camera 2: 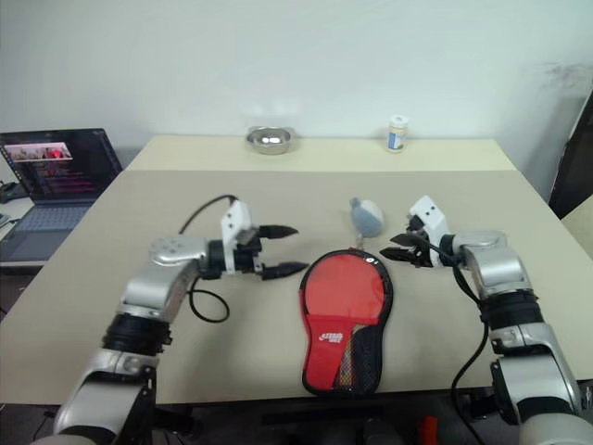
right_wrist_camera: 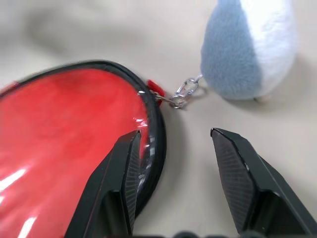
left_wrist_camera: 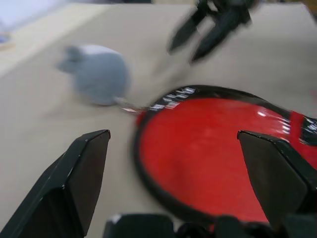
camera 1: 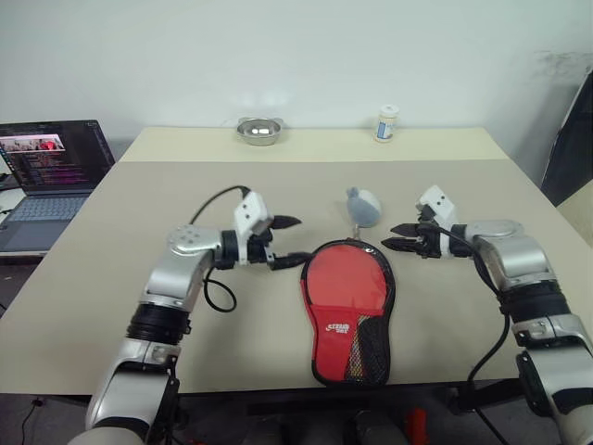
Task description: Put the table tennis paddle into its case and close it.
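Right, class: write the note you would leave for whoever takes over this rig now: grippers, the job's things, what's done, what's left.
Left gripper: open, holding nothing, beside the case's round end.
Right gripper: open, holding nothing, at the other side of that end.
Case: flat on the table, red side up, grey-blue and white plush toy lying beyond its top.
Done: the paddle is probably inside; I cannot confirm it.
Left: check that the zip is fully closed.
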Robot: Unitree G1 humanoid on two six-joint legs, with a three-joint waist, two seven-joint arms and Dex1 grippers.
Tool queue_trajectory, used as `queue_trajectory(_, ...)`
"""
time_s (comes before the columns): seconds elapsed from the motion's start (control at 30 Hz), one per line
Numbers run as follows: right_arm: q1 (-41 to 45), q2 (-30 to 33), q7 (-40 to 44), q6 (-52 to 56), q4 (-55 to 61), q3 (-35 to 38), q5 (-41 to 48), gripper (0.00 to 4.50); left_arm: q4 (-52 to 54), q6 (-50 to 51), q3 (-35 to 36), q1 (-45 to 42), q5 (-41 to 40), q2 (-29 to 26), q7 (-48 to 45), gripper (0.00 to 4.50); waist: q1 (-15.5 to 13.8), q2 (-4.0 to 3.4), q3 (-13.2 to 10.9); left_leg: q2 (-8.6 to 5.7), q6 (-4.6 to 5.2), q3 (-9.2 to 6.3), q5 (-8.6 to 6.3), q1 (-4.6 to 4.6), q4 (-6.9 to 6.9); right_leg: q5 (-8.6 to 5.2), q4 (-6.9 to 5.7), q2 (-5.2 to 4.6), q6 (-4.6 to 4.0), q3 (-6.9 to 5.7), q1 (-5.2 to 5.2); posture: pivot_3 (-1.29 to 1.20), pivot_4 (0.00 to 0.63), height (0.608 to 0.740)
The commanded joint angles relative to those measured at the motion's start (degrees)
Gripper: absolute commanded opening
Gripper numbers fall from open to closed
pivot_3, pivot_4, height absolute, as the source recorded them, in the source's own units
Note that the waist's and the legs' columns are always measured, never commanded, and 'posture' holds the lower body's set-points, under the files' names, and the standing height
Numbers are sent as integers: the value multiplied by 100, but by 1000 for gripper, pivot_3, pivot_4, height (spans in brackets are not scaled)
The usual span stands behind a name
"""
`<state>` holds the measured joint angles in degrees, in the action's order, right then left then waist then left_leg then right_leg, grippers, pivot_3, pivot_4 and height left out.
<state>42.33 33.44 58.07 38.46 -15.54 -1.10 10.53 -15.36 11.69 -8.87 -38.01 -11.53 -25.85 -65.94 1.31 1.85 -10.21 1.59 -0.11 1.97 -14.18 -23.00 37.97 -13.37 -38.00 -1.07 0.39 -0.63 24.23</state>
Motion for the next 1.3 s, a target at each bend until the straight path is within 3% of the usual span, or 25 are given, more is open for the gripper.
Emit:
queue_trajectory(0.03, -88, 92, -418, 437, 776, 511, 350, 2425, -298, -372, -239, -272, 135, 386, 73, 4500, -6, 0, 0, 0, 0, 1, 0, 1, 2, -4, -1, 1, 7, 0, -2, 0, 150, 740)
queue_trajectory(0.33, -158, -8, -1032, 529, 1311, 714, 623, 2425, -2538, -1456, -533, -726, 702, 1280, 383, 4500, 24, 0, 0, -2, 2, 5, -1, 2, -4, -13, 6, 17, 21, 4, -1, 0, 150, 740)
queue_trajectory(0.43, 158, -228, -1291, 294, 971, 590, 499, 3012, -3073, -1663, -476, -785, 787, 1437, 503, 4500, 28, -1, 1, -2, 2, 3, -1, 3, -1, -13, 4, 19, 23, 4, -3, 0, 150, 740)
queue_trajectory(0.57, 701, -676, -1692, -135, 157, 326, 234, 4290, -3300, -1874, -440, -852, 843, 1541, 498, 4500, 27, -4, 3, -3, 3, 2, 0, 10, 1, -14, 3, 19, 25, 0, -12, 0, 150, 740)
queue_trajectory(0.8, 1763, -1346, -1956, -1361, -2192, 26, -217, 4290, -3327, -1967, -441, -828, 897, 1566, 418, 4500, 23, -5, 4, -4, 3, 3, 0, 5, -2, 1, 5, 18, 0, 1, -8, 0, 150, 740)
queue_trajectory(1.0, 2523, -1566, -2451, -2710, -4247, -95, -762, 4290, -3237, -1946, -452, -758, 933, 1570, 404, 4500, 24, -5, 4, -5, 3, 4, 0, 4, -4, 2, 7, 15, -3, 1, -8, 0, 150, 740)
queue_trajectory(1.3, 2998, -2054, -3203, -3329, -5705, 47, -1118, 4290, -3122, -1889, -507, -648, 1002, 1588, 446, 4500, 40, -8, 6, 0, 3, 5, 0, 7, -5, 3, 2, 8, -5, 4, -8, 0, 150, 740)
